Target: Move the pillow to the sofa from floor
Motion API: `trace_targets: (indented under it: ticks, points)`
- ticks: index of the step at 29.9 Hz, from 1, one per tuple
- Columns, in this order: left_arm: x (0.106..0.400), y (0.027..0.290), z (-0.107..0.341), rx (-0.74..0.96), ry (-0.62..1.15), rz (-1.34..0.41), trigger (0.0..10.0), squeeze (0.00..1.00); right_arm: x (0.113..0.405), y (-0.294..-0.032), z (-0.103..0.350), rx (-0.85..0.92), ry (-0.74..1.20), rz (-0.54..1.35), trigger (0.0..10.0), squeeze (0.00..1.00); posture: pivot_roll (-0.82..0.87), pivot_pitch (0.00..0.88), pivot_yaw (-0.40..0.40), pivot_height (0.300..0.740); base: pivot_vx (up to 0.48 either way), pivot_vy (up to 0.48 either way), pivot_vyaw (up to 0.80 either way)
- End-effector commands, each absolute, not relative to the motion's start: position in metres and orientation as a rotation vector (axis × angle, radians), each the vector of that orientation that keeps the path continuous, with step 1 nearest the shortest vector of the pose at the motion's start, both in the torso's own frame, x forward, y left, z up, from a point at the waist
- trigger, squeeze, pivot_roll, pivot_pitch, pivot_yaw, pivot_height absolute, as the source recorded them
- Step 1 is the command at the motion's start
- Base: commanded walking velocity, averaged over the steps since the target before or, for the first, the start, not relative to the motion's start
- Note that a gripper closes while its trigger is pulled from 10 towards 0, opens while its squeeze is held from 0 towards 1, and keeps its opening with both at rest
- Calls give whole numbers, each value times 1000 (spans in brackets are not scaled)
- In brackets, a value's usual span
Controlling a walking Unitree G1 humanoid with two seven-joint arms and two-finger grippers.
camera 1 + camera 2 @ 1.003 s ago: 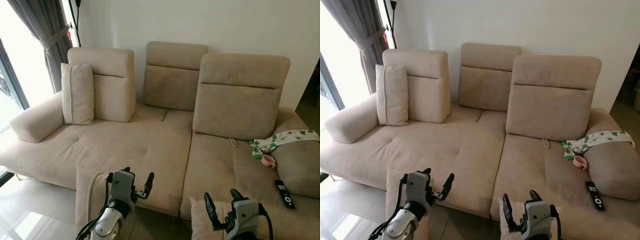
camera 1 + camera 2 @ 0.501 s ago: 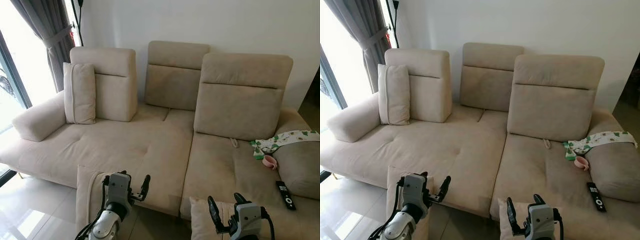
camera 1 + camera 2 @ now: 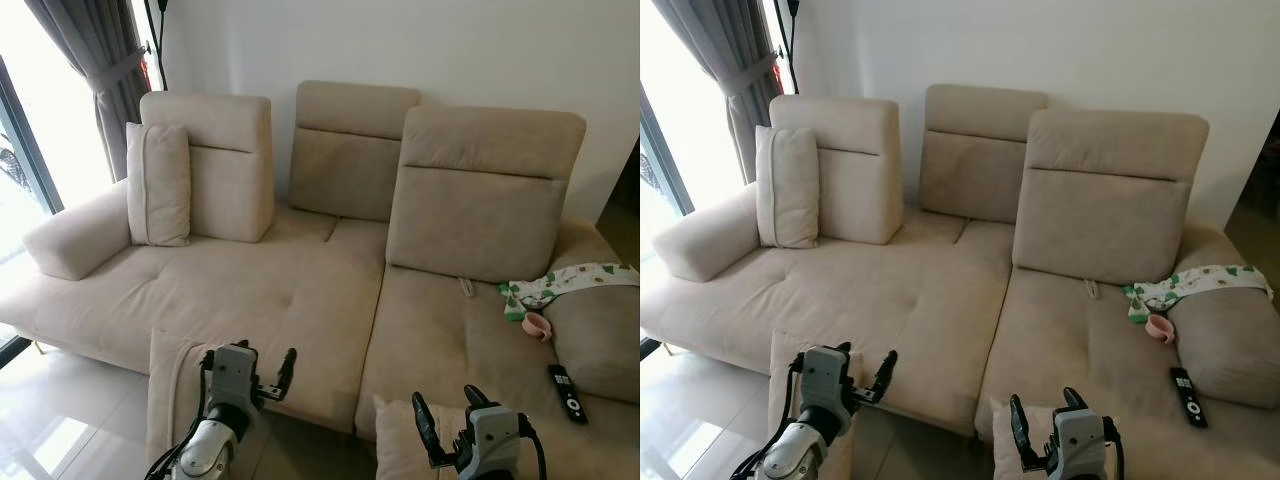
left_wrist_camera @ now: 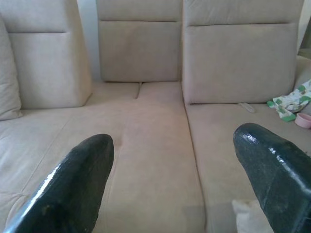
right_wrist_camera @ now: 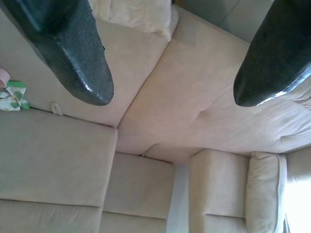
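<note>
Two tools open, nothing held.
Pillow [image 3: 168, 395] stands on floor against sofa [image 3: 300, 290] front, beside left tool [image 3: 272, 375]; right tool [image 3: 448, 425] moving; lift not begun (another cushion [image 3: 395, 445] nearby).

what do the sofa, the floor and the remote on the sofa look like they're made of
The sofa looks upholstered in matte beige fabric, perhaps suede-like microfibre: no shine, soft creases, tufted dimples. The floor looks like glossy pale tile or stone, since window light reflects off it. The remote appears to be hard black plastic with small light buttons, though too small to be sure.
</note>
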State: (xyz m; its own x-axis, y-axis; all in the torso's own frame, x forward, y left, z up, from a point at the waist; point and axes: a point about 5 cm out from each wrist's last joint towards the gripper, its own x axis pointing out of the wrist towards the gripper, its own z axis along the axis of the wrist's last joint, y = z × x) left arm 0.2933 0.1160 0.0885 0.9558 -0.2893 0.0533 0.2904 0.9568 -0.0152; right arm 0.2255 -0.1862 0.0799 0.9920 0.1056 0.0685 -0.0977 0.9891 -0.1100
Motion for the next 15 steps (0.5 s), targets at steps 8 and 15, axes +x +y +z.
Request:
trace_targets:
  ticks: [8, 15]
  points:
    - [291, 110, 82, -35, -28, -315, 10000, 0, 223, -189, 77, -107, -64, 96, 10000, 0, 80, 0, 32, 740, 0, -350, 0]
    - [291, 109, 82, -37, -30, -325, 10000, 0, 222, -189, 77, -109, -64, 93, 10000, 0, 76, 0, 34, 740, 0, 0, 0]
